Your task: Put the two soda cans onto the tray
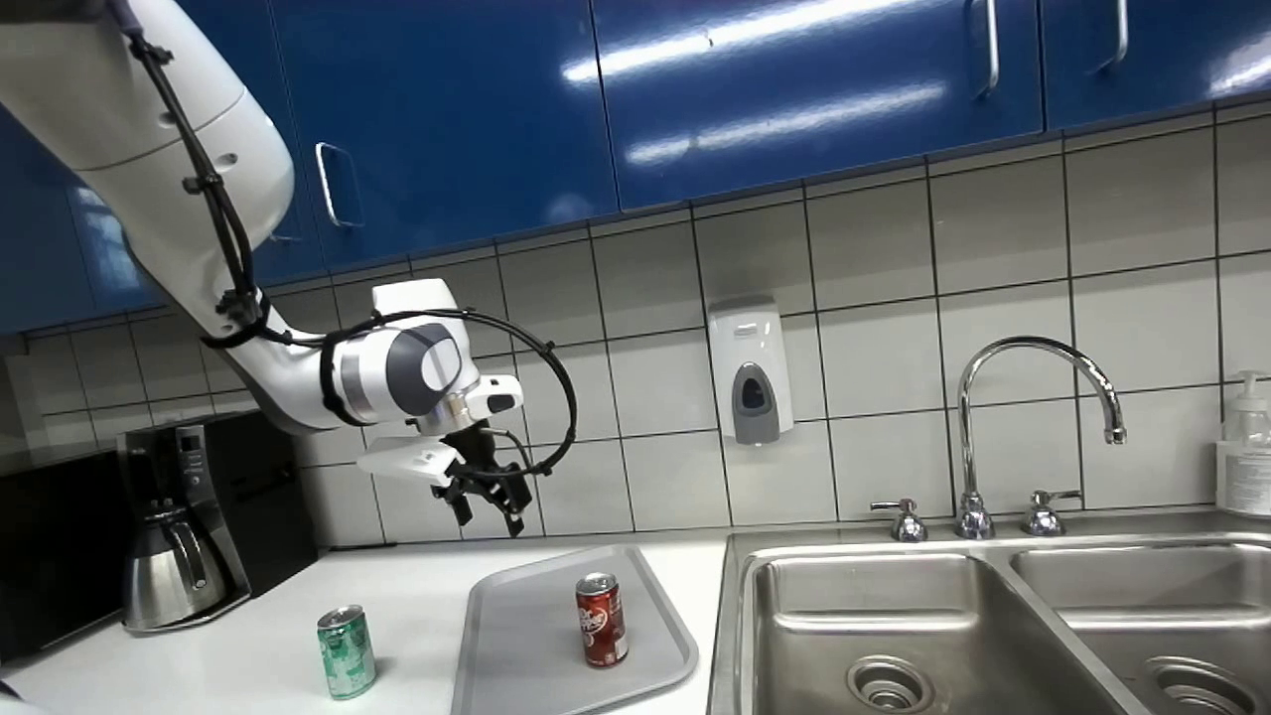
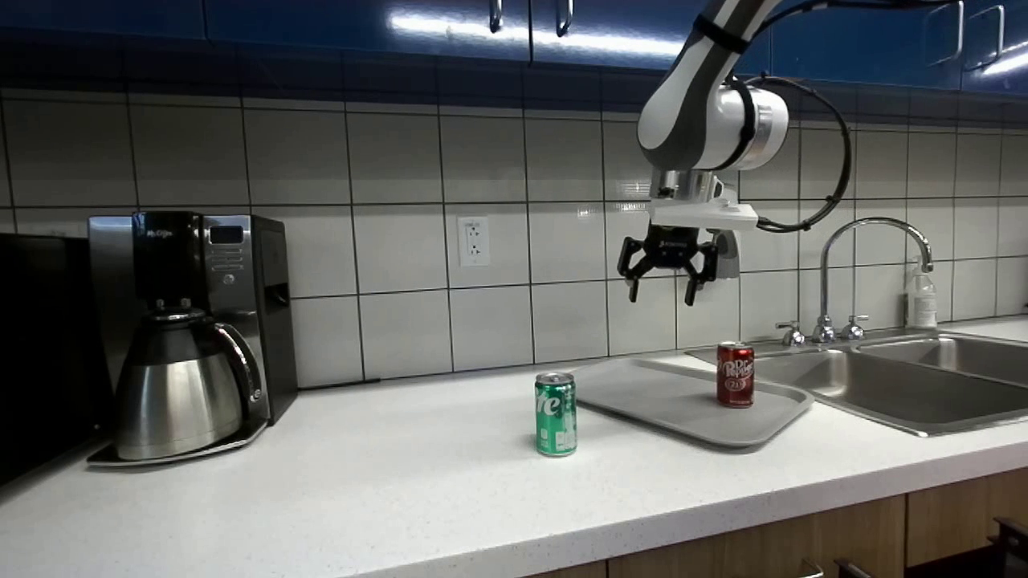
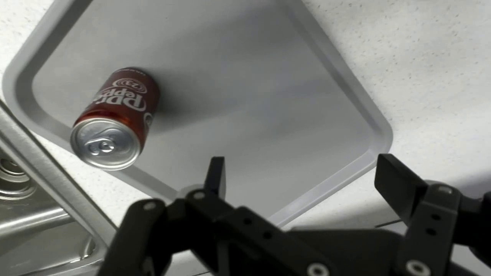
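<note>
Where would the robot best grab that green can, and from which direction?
Probably around the upper body of the green can, coming straight down from above: it stands upright on the counter, apart from the tray, with straight, round sides for the gripper to straddle. The gripper hangs open and points down.

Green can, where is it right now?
In both exterior views, the green can stands on the counter, left of the tray and right of the coffee pot. The wrist view doesn't show it.

Glossy blue cabinets [image 1: 447, 119] — pale tiled wall [image 1: 665, 477] below — white countertop [image 2: 385, 482].
</note>
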### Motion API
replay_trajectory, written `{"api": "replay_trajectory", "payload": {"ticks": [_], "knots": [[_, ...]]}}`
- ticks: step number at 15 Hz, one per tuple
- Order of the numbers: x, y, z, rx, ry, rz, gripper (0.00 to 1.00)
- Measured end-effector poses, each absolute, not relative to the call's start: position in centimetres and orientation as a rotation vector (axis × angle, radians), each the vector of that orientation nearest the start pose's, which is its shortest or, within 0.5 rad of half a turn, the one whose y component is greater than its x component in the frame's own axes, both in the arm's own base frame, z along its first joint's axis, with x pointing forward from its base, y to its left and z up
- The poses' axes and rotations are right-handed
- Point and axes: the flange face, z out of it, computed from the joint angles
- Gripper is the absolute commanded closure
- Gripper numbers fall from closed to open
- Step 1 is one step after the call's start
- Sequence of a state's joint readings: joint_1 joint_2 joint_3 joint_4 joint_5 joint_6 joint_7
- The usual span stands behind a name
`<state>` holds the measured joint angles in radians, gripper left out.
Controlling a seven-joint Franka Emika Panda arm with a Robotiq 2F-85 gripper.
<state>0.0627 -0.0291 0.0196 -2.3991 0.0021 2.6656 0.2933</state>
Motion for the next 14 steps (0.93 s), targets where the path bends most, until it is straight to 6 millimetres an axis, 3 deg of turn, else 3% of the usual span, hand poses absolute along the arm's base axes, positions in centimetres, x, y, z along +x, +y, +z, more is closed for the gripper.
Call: {"api": "replay_trajectory", "payload": {"ticks": [4, 14], "knots": [[50.7, 7.7, 36.5, -3.026, 0.239, -0.462, 0.00], [49.2, 14.0, 37.0, -2.986, 0.109, -0.448, 0.00]]}}
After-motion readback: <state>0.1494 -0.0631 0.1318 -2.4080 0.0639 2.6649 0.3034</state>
